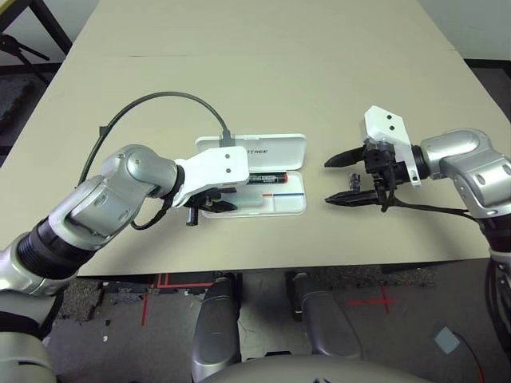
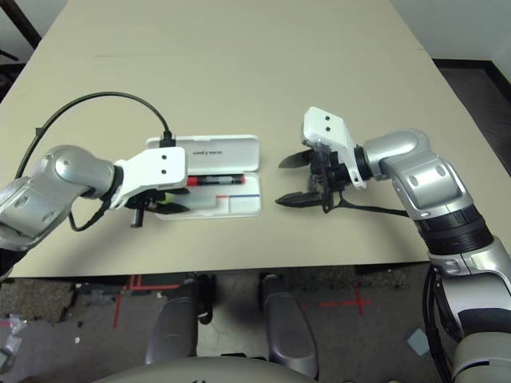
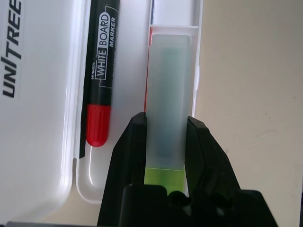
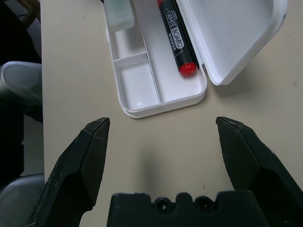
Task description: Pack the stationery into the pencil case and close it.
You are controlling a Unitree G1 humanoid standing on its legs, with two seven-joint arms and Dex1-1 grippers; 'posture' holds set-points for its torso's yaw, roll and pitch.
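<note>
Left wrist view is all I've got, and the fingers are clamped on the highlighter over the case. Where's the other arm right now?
Observer: The right gripper hovers over bare table beside the pencil case, fingers spread wide, holding nothing.
Operator: Is the lid fully open?
Observer: Yes, the lid lies folded back, away from the robot.
Operator: Anything in the small end compartment?
Observer: No, the small compartment looks empty; the marker lies in the long slot.

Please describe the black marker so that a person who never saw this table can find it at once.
On the beige table lies an open white pencil case. The marker lies in its back compartment, beside the hinged lid. Unlike the pale green highlighter held in the left gripper, it is black with red ends and reads "WHITE BOARD MARKER".
</note>
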